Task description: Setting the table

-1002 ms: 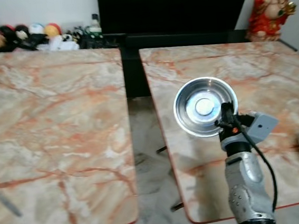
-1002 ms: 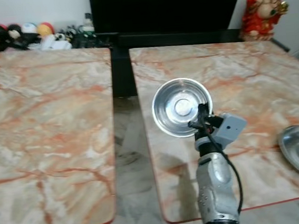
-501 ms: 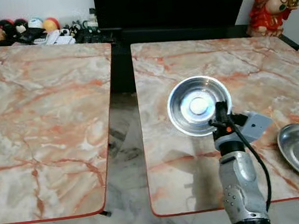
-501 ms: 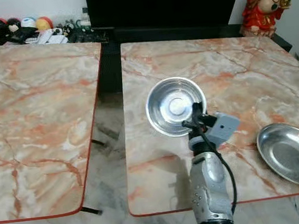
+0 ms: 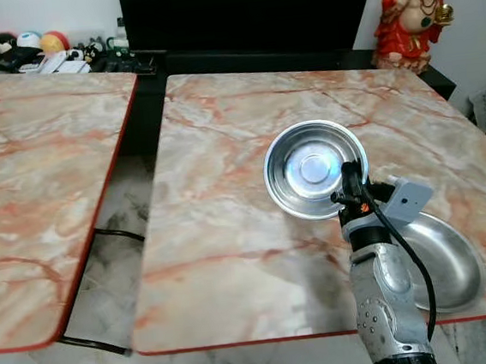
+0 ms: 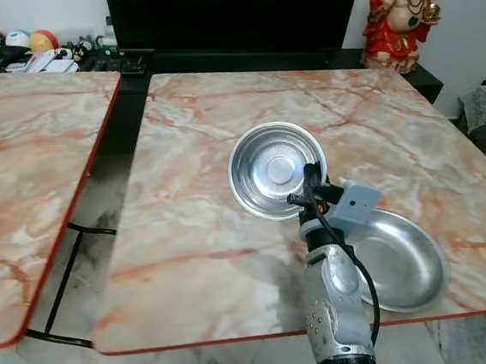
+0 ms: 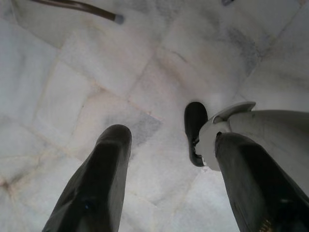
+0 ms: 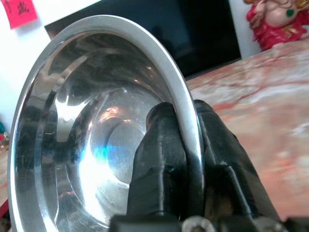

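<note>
Right wrist view shows my right gripper (image 8: 186, 145) pinching the rim of the steel bowl (image 5: 315, 168), held above the marble table (image 5: 227, 192). My left gripper (image 7: 169, 183) hangs spread over the floor. One steel plate (image 5: 444, 257) already lies nearby; the bowl isn't placed yet, I judge.

Overall light: bright, even indoor light in both head views, colours clear.
Glare: a bluish-white highlight sits in the bottom of the steel bowl (image 5: 315, 168); a softer sheen lies across the wide steel dish (image 6: 401, 260).
Shadows: a dim, soft shadow falls on the marble table (image 5: 228, 201) just beside the right arm (image 5: 385, 302); the floor under the table edges is darker.
Head-view sharpness: crisp, no motion blur.
Right wrist view: the bowl rim (image 8: 181, 104) is sharp, the background statue (image 8: 276, 19) and tabletop soft and blurred.
Left wrist view: pale floor tiles (image 7: 96, 72) evenly lit, the 2 black fingers (image 7: 99, 186) close and slightly soft.
</note>
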{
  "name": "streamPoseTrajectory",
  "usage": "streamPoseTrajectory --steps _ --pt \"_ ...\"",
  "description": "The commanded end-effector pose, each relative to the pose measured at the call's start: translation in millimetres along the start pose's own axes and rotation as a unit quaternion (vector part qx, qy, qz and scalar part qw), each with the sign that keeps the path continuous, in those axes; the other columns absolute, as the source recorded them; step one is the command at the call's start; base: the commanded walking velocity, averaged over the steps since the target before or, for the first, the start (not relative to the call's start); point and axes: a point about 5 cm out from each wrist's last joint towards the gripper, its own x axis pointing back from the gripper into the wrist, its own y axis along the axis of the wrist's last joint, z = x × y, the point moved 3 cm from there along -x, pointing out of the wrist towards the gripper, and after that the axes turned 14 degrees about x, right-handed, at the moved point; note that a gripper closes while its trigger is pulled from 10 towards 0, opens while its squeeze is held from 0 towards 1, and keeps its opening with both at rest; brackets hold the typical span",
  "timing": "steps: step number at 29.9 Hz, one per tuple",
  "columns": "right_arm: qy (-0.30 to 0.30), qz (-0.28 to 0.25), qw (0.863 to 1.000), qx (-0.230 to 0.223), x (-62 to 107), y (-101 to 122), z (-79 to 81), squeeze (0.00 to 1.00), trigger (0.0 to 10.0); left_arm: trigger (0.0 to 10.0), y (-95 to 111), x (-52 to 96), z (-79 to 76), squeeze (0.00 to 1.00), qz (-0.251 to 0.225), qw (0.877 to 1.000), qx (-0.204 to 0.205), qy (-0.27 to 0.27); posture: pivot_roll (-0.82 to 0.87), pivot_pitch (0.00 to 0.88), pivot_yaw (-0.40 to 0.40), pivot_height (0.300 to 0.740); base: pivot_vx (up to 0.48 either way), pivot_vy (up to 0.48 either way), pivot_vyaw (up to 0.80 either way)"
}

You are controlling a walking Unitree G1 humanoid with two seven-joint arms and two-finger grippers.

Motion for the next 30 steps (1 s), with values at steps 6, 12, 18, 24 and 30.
streamPoseTrajectory --steps 6,12,18,24,30 --pt "-0.066 -0.005 0.998 0.009 11.6 6.9 -22.8 0.00 10.0 10.0 -11.6 2.2 -2.7 0.00 0.015 1.000 0.009 0.001 0.08 0.132 -0.066 0.740 0.000 0.000 0.00" --pt "-0.094 0.002 0.996 -0.004 19.5 11.2 -27.0 0.00 10.0 10.0 -12.2 2.4 -2.3 0.00 0.017 1.000 0.007 0.000 0.07 0.133 -0.066 0.740 0.000 0.000 0.00" --pt "-0.105 0.028 0.993 -0.040 26.3 14.8 -22.9 0.00 10.0 10.0 -12.1 2.4 -1.9 0.00 0.017 1.000 0.005 0.000 0.06 0.134 -0.065 0.740 0.000 0.000 0.00" --pt "-0.107 0.080 0.989 -0.059 33.5 16.0 -12.5 0.00 10.0 10.0 -11.2 2.0 -2.0 0.00 0.018 1.000 0.001 -0.001 0.06 0.131 -0.063 0.740 0.000 0.000 0.00" --pt "-0.115 0.171 0.977 -0.059 50.8 0.5 -1.3 0.00 10.0 10.0 -10.0 1.3 -3.4 0.00 0.019 1.000 -0.006 -0.004 0.06 0.130 -0.062 0.740 0.000 0.000 0.00"
